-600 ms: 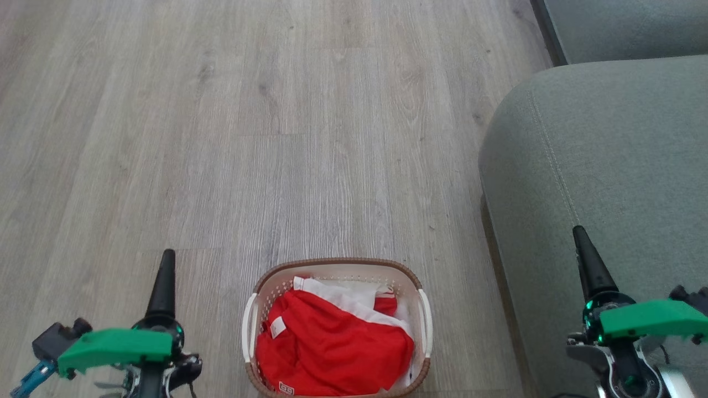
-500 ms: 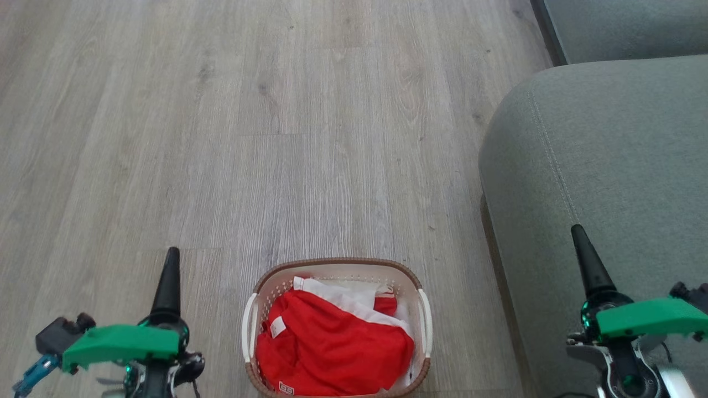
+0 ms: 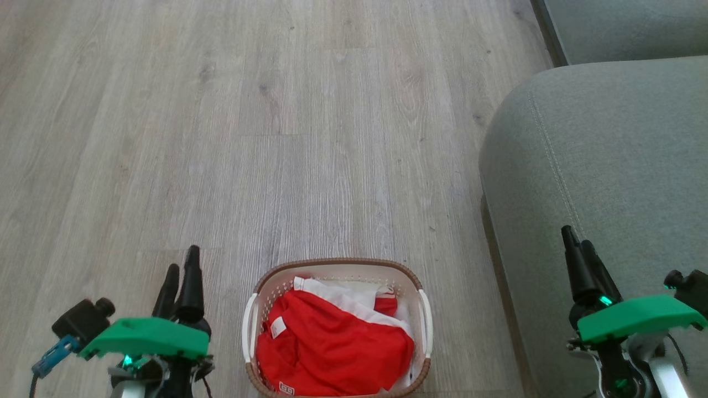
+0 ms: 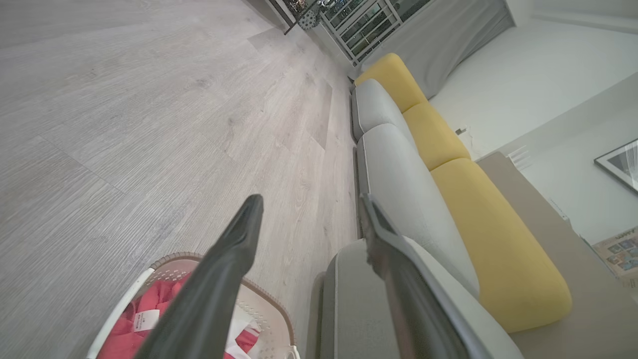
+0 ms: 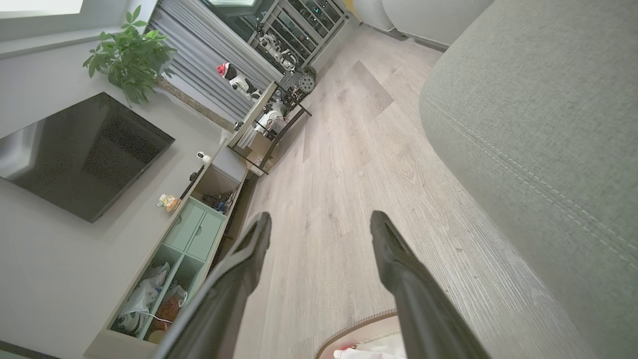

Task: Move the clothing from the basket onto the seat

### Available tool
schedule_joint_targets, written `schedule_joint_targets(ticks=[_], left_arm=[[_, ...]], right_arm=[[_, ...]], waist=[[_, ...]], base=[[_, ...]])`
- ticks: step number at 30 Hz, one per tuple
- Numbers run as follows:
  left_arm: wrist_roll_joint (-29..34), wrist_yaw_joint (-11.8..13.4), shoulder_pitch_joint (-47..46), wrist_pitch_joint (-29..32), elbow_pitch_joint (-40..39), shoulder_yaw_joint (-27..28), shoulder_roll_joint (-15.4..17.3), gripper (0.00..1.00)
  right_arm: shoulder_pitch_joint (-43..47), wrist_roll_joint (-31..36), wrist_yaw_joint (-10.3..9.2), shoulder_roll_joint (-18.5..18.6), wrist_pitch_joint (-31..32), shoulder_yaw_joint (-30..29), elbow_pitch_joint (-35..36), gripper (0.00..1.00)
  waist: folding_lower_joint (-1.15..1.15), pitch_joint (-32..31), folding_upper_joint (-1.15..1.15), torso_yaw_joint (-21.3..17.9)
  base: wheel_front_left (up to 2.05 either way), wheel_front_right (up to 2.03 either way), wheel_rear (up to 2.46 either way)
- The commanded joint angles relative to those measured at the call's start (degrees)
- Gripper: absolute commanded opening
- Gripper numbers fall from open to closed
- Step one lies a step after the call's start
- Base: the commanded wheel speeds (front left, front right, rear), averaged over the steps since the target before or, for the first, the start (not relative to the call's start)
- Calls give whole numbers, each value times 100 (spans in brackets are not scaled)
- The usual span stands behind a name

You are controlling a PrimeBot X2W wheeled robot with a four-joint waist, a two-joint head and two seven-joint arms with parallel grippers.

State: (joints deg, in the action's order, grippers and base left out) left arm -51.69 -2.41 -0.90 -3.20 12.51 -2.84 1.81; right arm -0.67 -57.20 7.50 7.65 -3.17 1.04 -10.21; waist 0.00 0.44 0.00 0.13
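**Item:** clothing [image 3: 332, 351], red with a white panel [image 3: 354, 301] and a small label [image 3: 277, 327].

**Location:** heaped in the basket [image 3: 337, 262], up to about its rim. The basket stands on the floor [image 3: 276, 138], near the front edge of the seat [image 3: 608, 166] but apart from it. The visible part of the seat has nothing on it.

**Handling (judged):** light, limp and probably a little slick. Not fragile. When lifted it should drape and trail. A hanging end could catch the rim or drag the light basket along.

**Hold (judged):** pinch a raised red fold at the crown of the heap, deep enough to gather a bunch of cloth. The label is too small to hold by.

**Left tool** [image 3: 183, 260]: jaws apart, empty, over the floor just left of the basket.

**Right tool** [image 3: 575, 236]: jaws apart, empty, over the seat's front edge.
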Motion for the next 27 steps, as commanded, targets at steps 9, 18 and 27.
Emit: schedule_joint_targets(ticks=[9,18,27], left_arm=[[757,119,-295,-203,-293,-24,74,100],[1380,193,-331,-354,-389,-113,79,100],[2015,275,-356,-504,-512,-201,84,100]], right_arm=[[-339,650,-1,196,-198,147,301,100],[-359,1215,-1,255,-351,245,423,100],[-380,1738,-1,317,-502,351,545,100]], waist=[[0,7,0,9],[0,24,0,18],[0,34,0,25]], base=[[0,0,0],[0,0,0],[0,0,0]])
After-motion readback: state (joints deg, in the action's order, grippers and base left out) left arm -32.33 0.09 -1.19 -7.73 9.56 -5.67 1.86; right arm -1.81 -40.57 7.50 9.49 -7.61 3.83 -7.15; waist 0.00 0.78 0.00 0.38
